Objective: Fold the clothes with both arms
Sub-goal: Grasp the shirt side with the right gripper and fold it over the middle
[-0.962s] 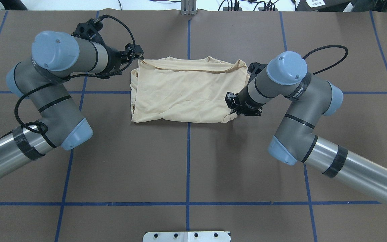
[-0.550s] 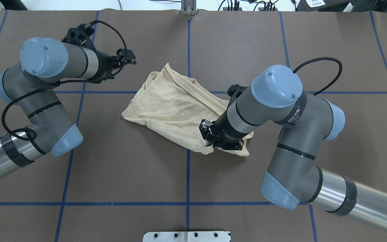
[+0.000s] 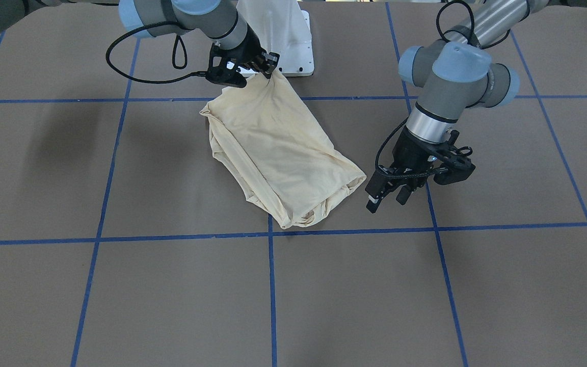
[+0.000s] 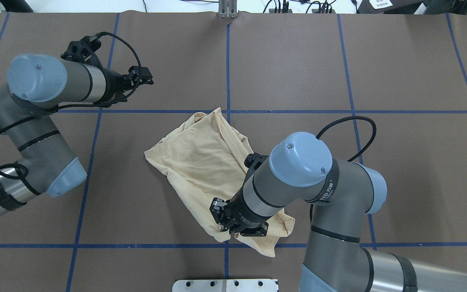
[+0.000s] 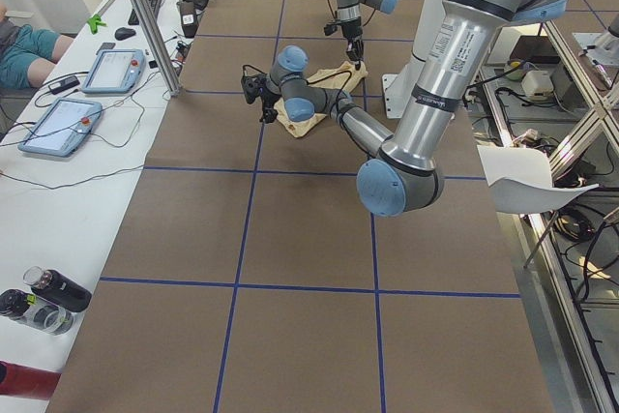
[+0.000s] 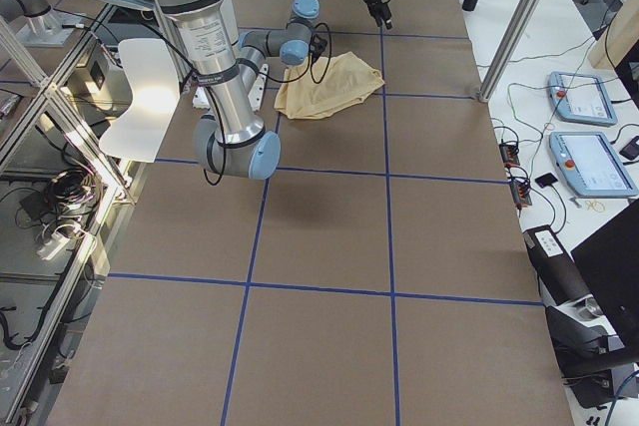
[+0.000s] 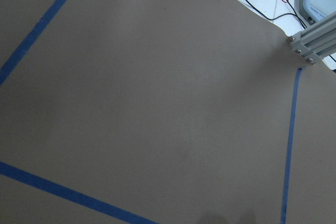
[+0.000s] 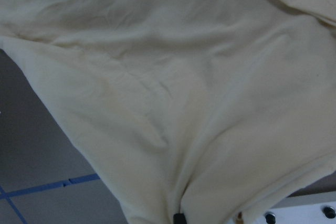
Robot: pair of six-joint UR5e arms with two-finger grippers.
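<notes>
- The pale cream-yellow T-shirt point(image 4: 195, 162) lay as a long, loosely folded bundle near the middle of the brown-covered table point(image 4: 379, 61). In the overhead view it ran from about 11 o'clock down to 5 o'clock.
- The right gripper point(image 3: 269, 70) was clamped on the bundle's 5 o'clock end — the fabric was drawn into a small peak at its fingertips. That end sat just in front of the white pedestal base point(image 3: 286, 35).
- The right arm point(image 4: 300, 158) reached in over the cloth from about 4 o'clock in the overhead view, and its wrist hid the pinched end there.
- The right wrist view was almost filled with creased cream fabric, its folds converging toward 6 o'clock, where a dark fingertip point(image 8: 179, 217) showed at the edge.
- The left gripper point(image 3: 388, 198) had its jaws apart and held nothing. Overhead it stood at about 10 o'clock from the bundle, near the T-shirt's free end but apart from it.
- The left arm point(image 4: 37, 77) was bent back along the table's 9 o'clock side in that view.
- The T-shirt's free end rested on the table, its layers rumpled at the edge.
- The left wrist view showed only bare table cover, crossed by blue tape lines point(image 7: 291, 145), with a metal frame foot point(image 7: 310, 48) at 2 o'clock.
</notes>
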